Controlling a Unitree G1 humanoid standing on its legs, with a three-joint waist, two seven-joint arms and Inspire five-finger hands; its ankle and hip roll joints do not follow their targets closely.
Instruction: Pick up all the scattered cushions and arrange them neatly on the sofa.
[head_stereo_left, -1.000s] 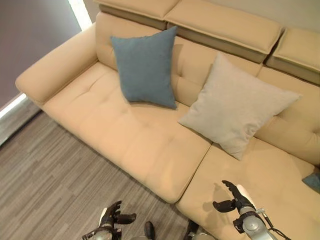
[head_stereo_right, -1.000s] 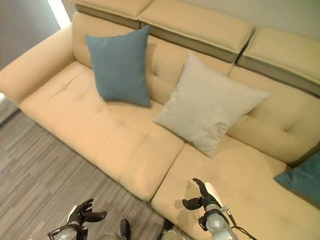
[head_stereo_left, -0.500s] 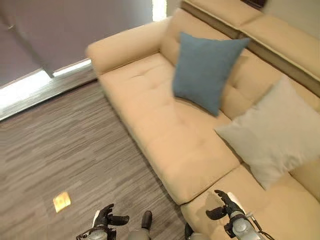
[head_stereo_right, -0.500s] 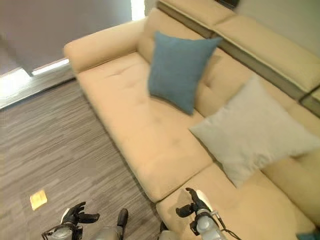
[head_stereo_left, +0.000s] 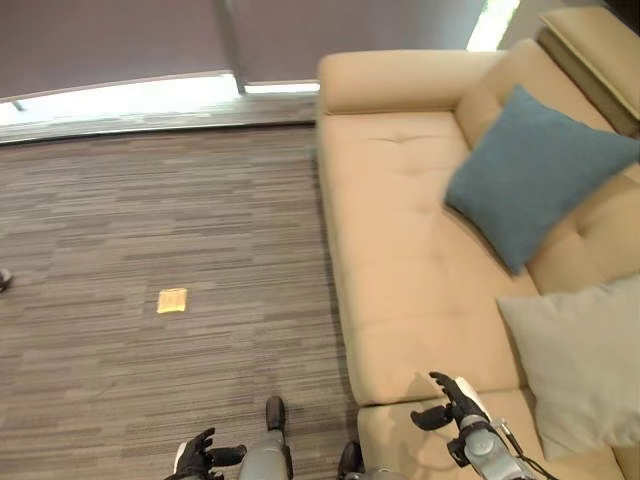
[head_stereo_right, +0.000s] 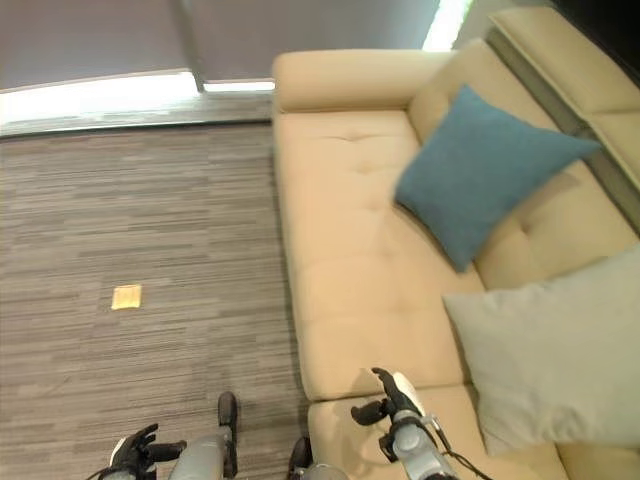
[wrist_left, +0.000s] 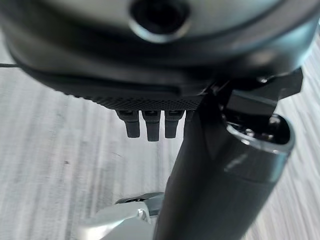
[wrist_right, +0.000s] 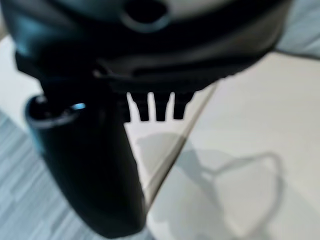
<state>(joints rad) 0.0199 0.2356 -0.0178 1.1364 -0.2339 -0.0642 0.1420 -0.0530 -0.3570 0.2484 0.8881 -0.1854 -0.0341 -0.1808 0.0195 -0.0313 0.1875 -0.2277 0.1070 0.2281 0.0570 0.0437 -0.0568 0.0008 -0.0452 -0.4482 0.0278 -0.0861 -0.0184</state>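
Observation:
A blue cushion (head_stereo_left: 533, 175) leans against the backrest of the beige sofa (head_stereo_left: 400, 230). Beside it, at the right edge, a light grey cushion (head_stereo_left: 585, 360) also rests on the seat. My right hand (head_stereo_left: 452, 402) hovers open over the sofa's front edge, holding nothing. My left hand (head_stereo_left: 198, 456) hangs low over the floor, fingers relaxed and empty. In the wrist views the fingers (wrist_left: 147, 124) of the left hand and the fingers (wrist_right: 150, 106) of the right hand point straight out, with nothing held.
Striped grey carpet (head_stereo_left: 150, 230) stretches to the left of the sofa. A small yellow square (head_stereo_left: 172, 300) lies on it. A bright strip runs below a dark wall (head_stereo_left: 120, 95) at the far side. The sofa's armrest (head_stereo_left: 395, 78) faces that wall.
The whole view has swung left, so the sofa and cushions sit further right and more floor shows. Both hands keep the same pose.

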